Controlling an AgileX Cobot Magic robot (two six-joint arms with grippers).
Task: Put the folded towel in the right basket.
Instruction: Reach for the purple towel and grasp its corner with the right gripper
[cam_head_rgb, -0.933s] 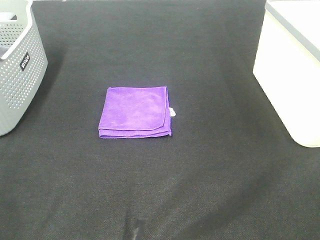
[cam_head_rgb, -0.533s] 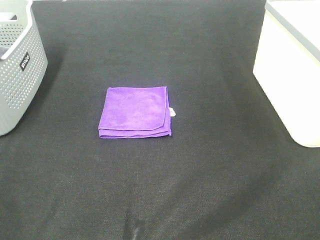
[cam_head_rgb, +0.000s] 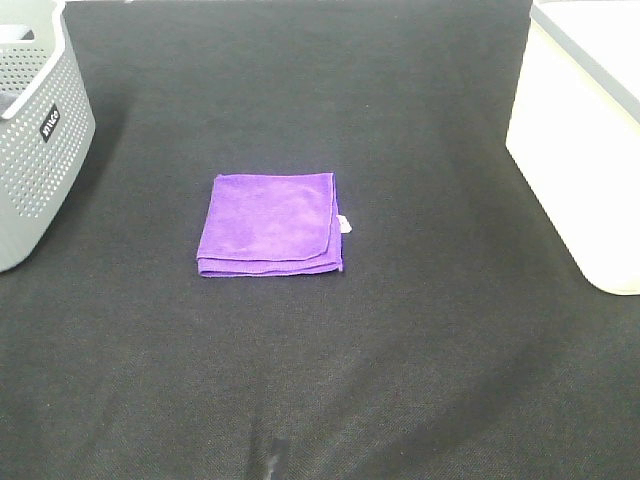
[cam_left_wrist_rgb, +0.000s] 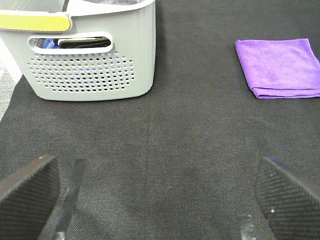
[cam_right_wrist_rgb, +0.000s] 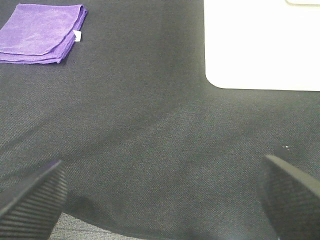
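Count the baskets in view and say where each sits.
2. A grey perforated basket stands at the high view's left edge; a white basket at its right edge. Both are cropped, so others could lie out of frame.

Folded towel (cam_head_rgb: 268, 224): purple microfibre-type cloth, short fuzzy nap, matt, with a small white tag (cam_head_rgb: 344, 224) that looks like fabric; table cover (cam_head_rgb: 420, 360) is black coarse-woven cloth, also matt. Left basket (cam_head_rgb: 45, 180) is grey moulded plastic with a perforated wall, smooth with a low sheen; right basket (cam_head_rgb: 565, 170) is cream-white plastic with a plain smooth wall. Left gripper (cam_left_wrist_rgb: 155, 200) and right gripper (cam_right_wrist_rgb: 160, 200) fingers (cam_left_wrist_rgb: 27, 192) are black and matt, with a fine ribbed, grid-like surface texture.
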